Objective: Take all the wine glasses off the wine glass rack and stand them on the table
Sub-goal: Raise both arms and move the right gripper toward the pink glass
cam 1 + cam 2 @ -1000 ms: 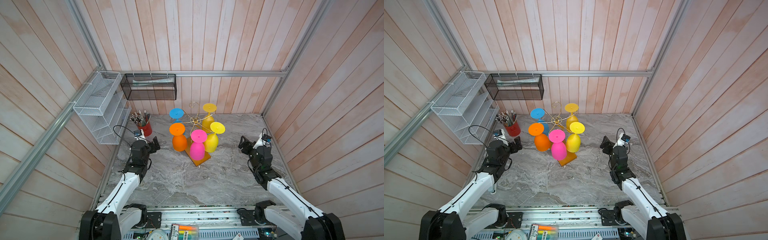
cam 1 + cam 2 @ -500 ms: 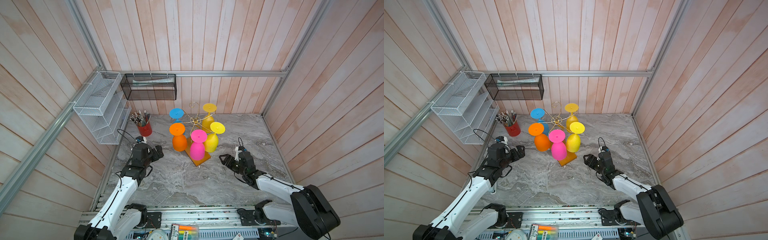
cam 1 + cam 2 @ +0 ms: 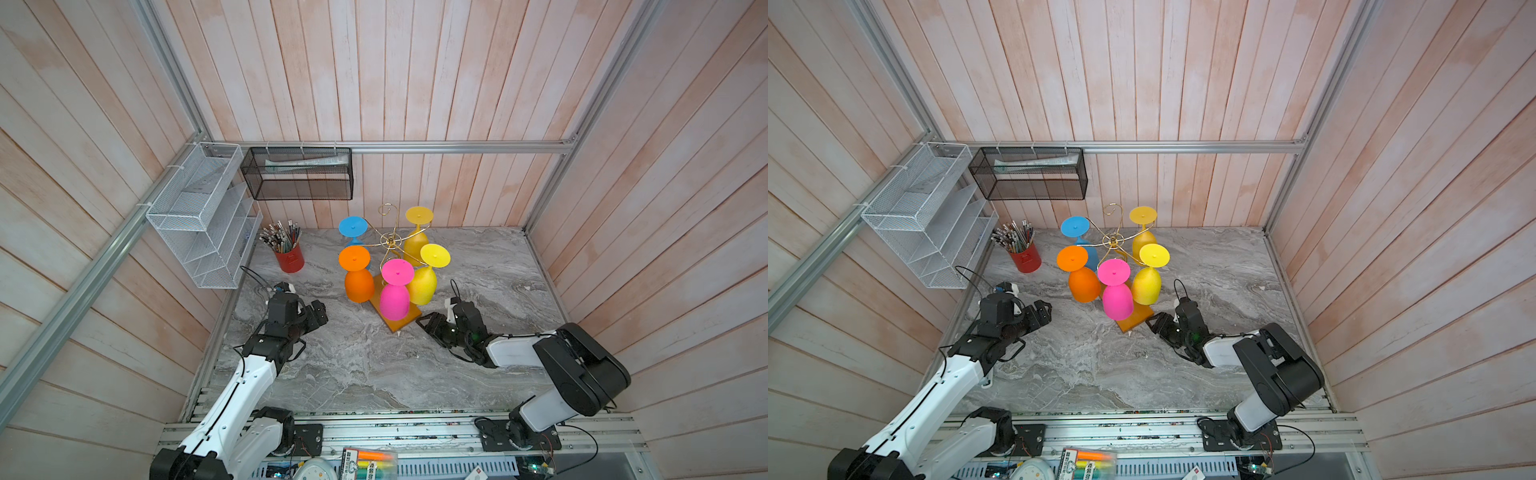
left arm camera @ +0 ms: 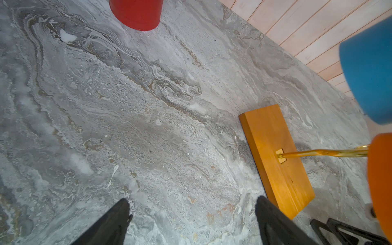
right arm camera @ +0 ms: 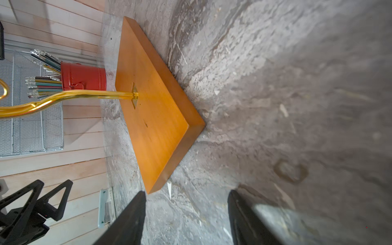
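Gold wine glass rack [image 3: 395, 325], five hanging glasses [image 3: 394, 300], left gripper [image 3: 320, 316], right gripper [image 3: 426, 324], both spread empty

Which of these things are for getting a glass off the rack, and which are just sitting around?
For the job: rack, pink glass, orange glass, blue glass, near yellow glass, far yellow glass, left fingers, right fingers.

Just lying about: red pencil cup, white basket, black basket.
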